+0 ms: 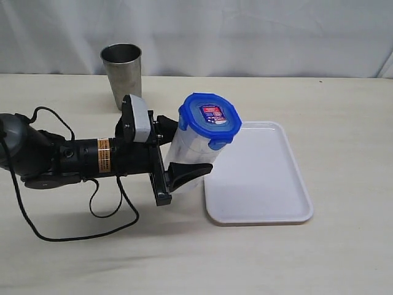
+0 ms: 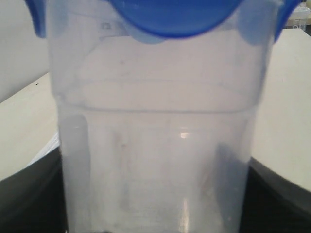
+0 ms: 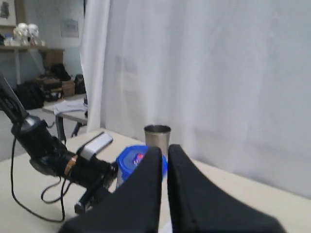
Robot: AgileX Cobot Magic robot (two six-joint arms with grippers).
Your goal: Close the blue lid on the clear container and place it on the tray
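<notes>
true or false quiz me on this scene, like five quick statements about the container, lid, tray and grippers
1. The blue lid sits on top of the clear container. True.
2. The left gripper grips the clear container by its body. True.
3. The clear container stands in the middle of the tray. False: the left gripper holds it, tilted, beside the tray's left edge.
4. The steel cup lies on its side. False: it stands upright at the back of the table.
5. The right gripper is clamped on the blue lid. False: its jaws are shut on nothing, well away from the lid.
</notes>
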